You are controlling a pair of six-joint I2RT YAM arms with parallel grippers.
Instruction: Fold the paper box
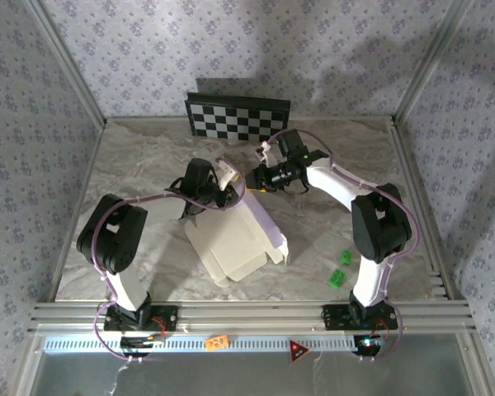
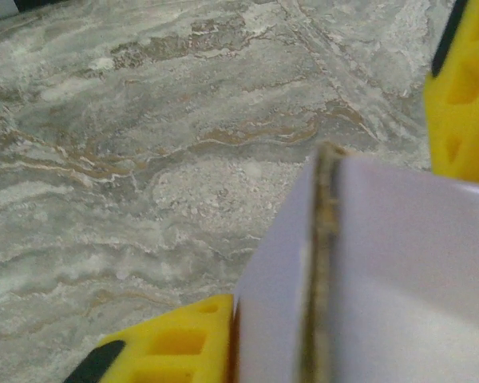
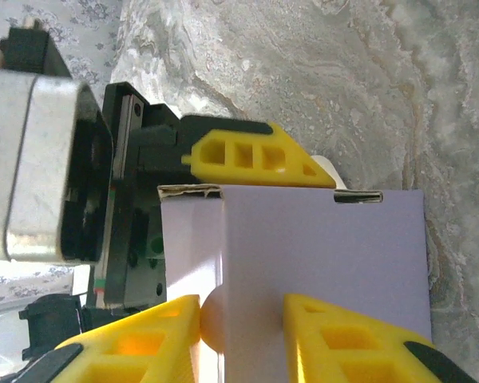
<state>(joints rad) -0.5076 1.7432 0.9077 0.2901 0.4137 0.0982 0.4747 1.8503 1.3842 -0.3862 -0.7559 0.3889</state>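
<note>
In the top external view, the paper box [image 1: 235, 239] lies on the bench [image 1: 148, 157] on the near side of the checkerboard panel [image 1: 238, 115], clear of it. Its cream face is up and a lavender strip is raised along one side. The left tool [image 1: 213, 188] and the right tool [image 1: 260, 175] meet at the box edge that faces the panel, between the panel and the flat sheet.

In the left wrist view, the left tool [image 2: 335, 199] has a doubled flap of the paper box [image 2: 399, 263] standing on edge between its yellow fingers. One finger touches the lavender face, and we read this tool as closing on the flap.

In the right wrist view, the right tool [image 3: 239, 315] straddles a folded corner of the paper box [image 3: 319, 247], white on one side of the ridge and lavender on the other. Its fingers stand apart, and we cannot tell whether they press the card. One yellow finger [image 3: 247, 155] of the left tool rests at the top edge, beside a small slot.

We judge that the step in hand is raising and creasing the wall on the panel-facing side. The next move probably calls for the right tool to pinch that corner square while the left holds the flap. The flap can then be folded over without the thin card buckling.
</note>
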